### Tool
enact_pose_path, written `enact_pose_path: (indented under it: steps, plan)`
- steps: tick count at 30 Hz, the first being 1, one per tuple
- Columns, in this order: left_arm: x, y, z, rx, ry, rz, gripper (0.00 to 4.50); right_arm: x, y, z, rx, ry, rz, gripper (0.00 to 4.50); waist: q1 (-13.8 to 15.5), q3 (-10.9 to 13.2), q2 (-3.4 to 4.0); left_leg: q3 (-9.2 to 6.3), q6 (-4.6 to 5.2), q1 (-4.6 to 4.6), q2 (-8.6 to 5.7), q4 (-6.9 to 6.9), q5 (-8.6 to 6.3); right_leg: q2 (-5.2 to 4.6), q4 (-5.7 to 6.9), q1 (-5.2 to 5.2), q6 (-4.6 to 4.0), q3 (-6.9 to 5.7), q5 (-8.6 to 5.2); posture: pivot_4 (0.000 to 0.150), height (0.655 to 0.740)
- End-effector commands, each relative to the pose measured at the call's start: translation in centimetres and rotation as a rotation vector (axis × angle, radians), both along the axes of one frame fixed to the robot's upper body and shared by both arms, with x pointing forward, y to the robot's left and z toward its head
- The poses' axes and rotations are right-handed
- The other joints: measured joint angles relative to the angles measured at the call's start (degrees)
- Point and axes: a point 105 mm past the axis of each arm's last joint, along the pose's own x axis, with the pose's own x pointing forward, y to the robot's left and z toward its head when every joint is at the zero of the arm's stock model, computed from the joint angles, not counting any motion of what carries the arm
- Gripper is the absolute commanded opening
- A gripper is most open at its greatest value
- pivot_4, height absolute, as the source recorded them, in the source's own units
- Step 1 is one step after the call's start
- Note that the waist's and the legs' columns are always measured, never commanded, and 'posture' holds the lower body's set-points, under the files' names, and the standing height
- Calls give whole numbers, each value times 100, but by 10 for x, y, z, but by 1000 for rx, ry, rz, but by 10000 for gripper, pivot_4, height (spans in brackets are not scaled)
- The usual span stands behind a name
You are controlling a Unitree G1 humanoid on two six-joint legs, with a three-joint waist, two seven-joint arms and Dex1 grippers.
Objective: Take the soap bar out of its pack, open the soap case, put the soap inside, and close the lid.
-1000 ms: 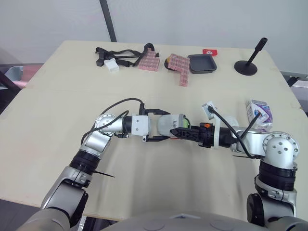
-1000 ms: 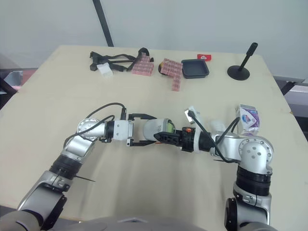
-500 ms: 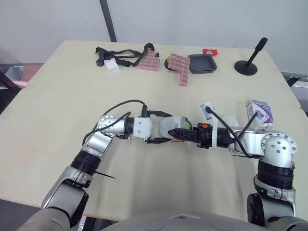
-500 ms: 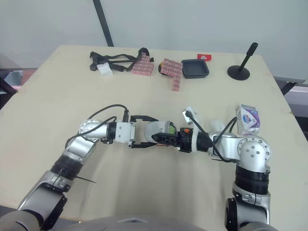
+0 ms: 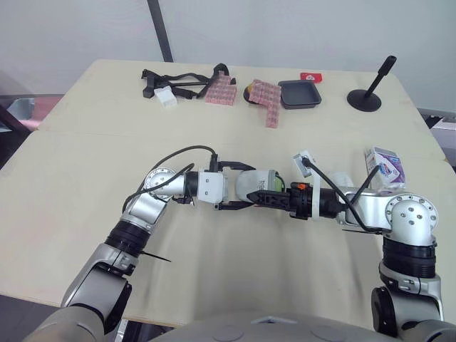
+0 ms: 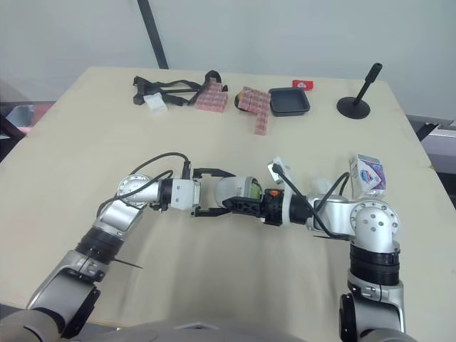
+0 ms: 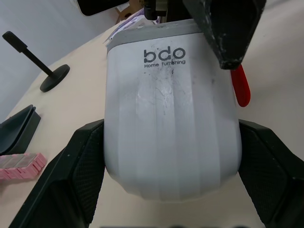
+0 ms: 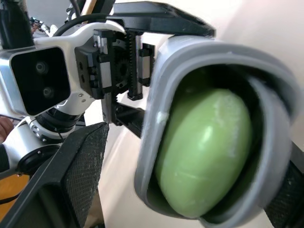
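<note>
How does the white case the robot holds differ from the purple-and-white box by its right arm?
The soap case is rounded, white with a grey rim; the soap pack is a square-edged printed carton. The case lies sideways in the left gripper; the pack stands alone on the table. The case shows green soap inside; the pack's inside is hidden. Both are largely white.

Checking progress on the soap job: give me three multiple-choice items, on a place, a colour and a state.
1. The soap bar is: A on the table; B in the soap case; C in the tray.
2. Its colour: A pink; B white; C green.
3. The left tool is: A open; B shut on the pack; C shut on the soap case.
B, it sits in the case mouth. C, it shows green. C, its fingers press the case's sides.
</note>
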Motion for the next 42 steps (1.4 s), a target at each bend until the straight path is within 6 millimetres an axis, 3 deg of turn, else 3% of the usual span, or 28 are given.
enact_pose_path:
  steps: [1,19,26,27,42]
  plan:
    - [4,0,13,-28,-49,2,34503,-2,2,8,45,-22,12,44613,-5,0,0,0,0,0,0,0,0,0,0,0,0,0,0,1500,7374]
    - [3,-1,13,-31,-47,5,34503,-3,0,8,44,-11,4,44613,-1,0,-1,-1,-1,-6,0,0,-1,1,-6,0,1,-2,1,1500,7374]
    - [3,-2,14,-38,-47,4,34503,-2,0,8,40,-5,1,23034,0,0,-1,-1,-2,-8,0,0,-1,1,-9,0,1,-3,0,1500,7374]
    - [3,-3,14,-38,-47,5,34503,-2,0,8,40,-4,1,21503,-2,1,-1,-1,-2,-9,0,-1,-1,1,-9,0,1,-3,0,1500,7374]
    - [10,-2,13,-35,-60,35,34503,-4,-2,6,28,1,3,21466,0,1,-1,-2,-2,-12,0,-1,-1,1,-12,0,1,-5,1,1500,7374]
